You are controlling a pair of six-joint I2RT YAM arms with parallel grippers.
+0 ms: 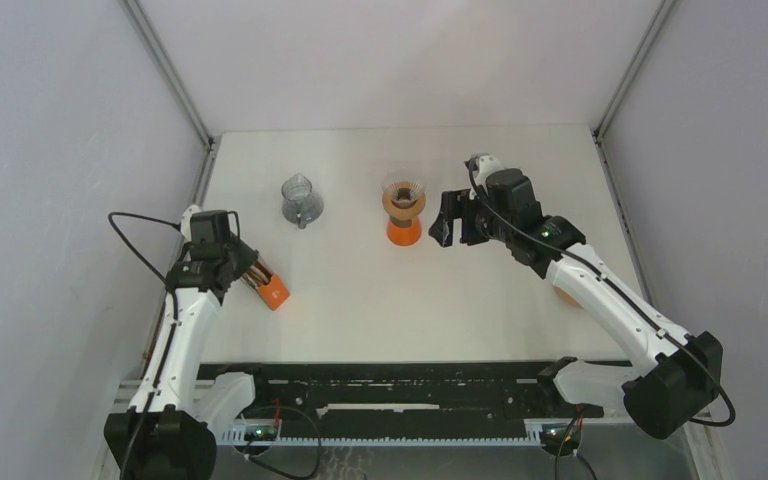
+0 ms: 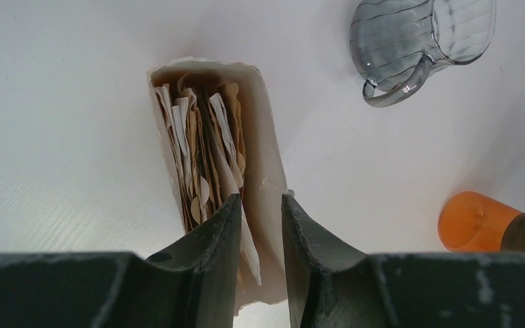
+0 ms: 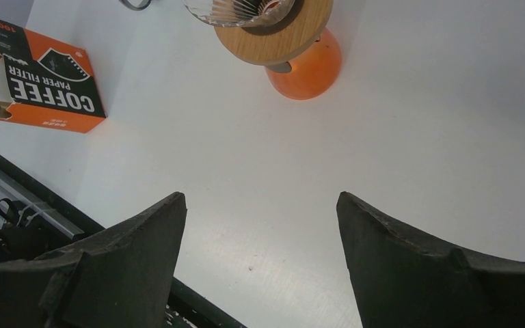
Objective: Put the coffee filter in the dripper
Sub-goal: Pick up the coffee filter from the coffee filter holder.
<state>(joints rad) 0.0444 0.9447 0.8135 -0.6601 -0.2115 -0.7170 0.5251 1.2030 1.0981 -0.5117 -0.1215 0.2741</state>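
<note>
Clearly no filter has left its packet yet: the coffee filter box (image 1: 272, 291) stands upright on the desk (image 1: 380, 320), well to the left of the dripper (image 1: 403, 193) and nearer the arm bases. Its torn mouth faces up, so the stack can be reached from above. In the left wrist view the paper filters (image 2: 202, 147) stand packed on edge inside. The left jaws sit at that mouth with only a narrow gap between them, one inside the opening against the stack and the other outside. The box's side wall and the edge of one pale filter lie between them. That placing would suit either steadying the box or peeling off the outermost sheet, and I cannot tell whether they press on anything. The right jaws are spread wide and hold nothing; they hang just to the right of the dripper, facing it, most likely to receive or seat a filter. The dripper stands upright on its orange base (image 1: 403, 233) with its wooden collar (image 3: 280, 37) level, so the cone opens upward; I see no paper in it. A glass server (image 1: 301, 200) stands left of the dripper, apart from it. The task looks to be at its picking stage, and the thin sheets may well come out several together.
</note>
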